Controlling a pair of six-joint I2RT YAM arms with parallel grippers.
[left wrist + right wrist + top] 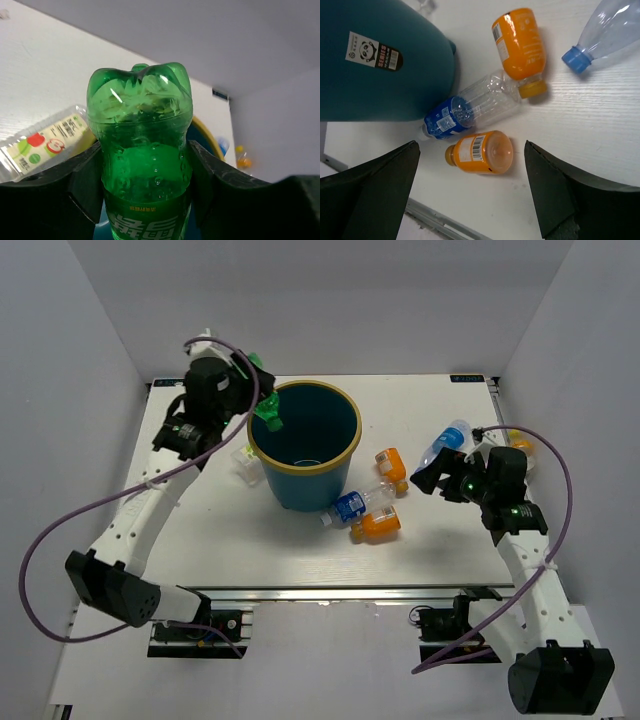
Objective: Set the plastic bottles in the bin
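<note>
The teal bin (340,455) stands mid-table. My left gripper (262,405) is opening to release a green bottle (268,414) over the bin's left rim; in the left wrist view the green bottle (142,150) fills the gap between the fingers (82,185). My right gripper (432,478) is open and empty above an orange bottle (482,152) lying on its side. A clear bottle with a blue label (470,110) lies against the bin (380,65). A second orange bottle (520,47) and a clear blue-capped bottle (610,30) lie farther back.
A clear bottle with a white-green label (243,458) lies on the table just left of the bin; it also shows in the left wrist view (45,142). A small orange-yellow object (522,452) sits behind the right gripper near the table's right edge.
</note>
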